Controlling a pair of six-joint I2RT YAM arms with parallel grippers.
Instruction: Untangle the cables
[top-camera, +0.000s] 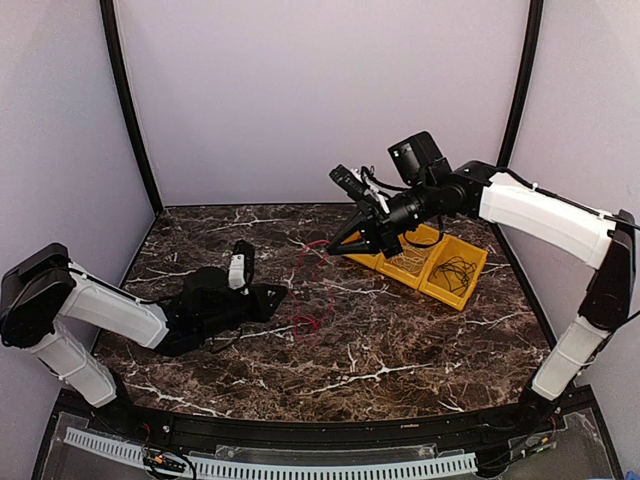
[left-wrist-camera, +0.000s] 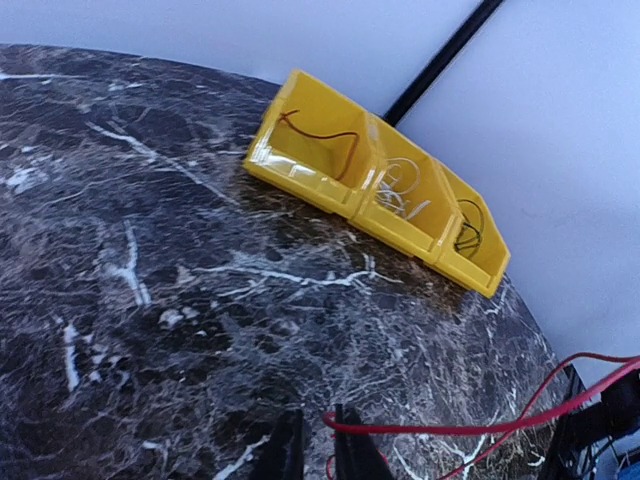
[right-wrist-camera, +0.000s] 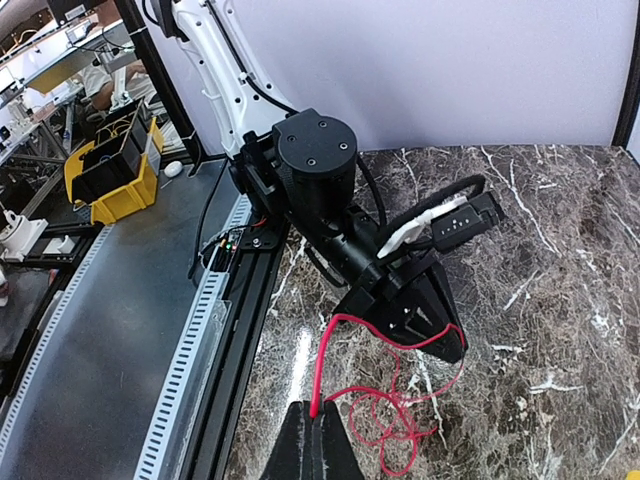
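A thin red cable (top-camera: 304, 322) is strung between both grippers, with loose loops lying on the marble table (top-camera: 380, 350). My left gripper (top-camera: 281, 297) is held low over the table; in the left wrist view (left-wrist-camera: 318, 425) its jaws are almost closed on the red cable (left-wrist-camera: 450, 428), which runs off to the right. My right gripper (top-camera: 336, 247) is raised. In the right wrist view (right-wrist-camera: 318, 412) it is shut on one end of the red cable (right-wrist-camera: 390, 440). A white cable (left-wrist-camera: 400, 190) and a black cable (left-wrist-camera: 468, 225) lie in the yellow bin (left-wrist-camera: 300, 180).
The yellow three-compartment bin (top-camera: 462, 295) stands at the back right, under my right arm. Its left compartment holds a dark reddish wire (left-wrist-camera: 335, 145). Black frame posts and pale walls enclose the table. A slotted cable rail (right-wrist-camera: 195, 330) runs along the near edge.
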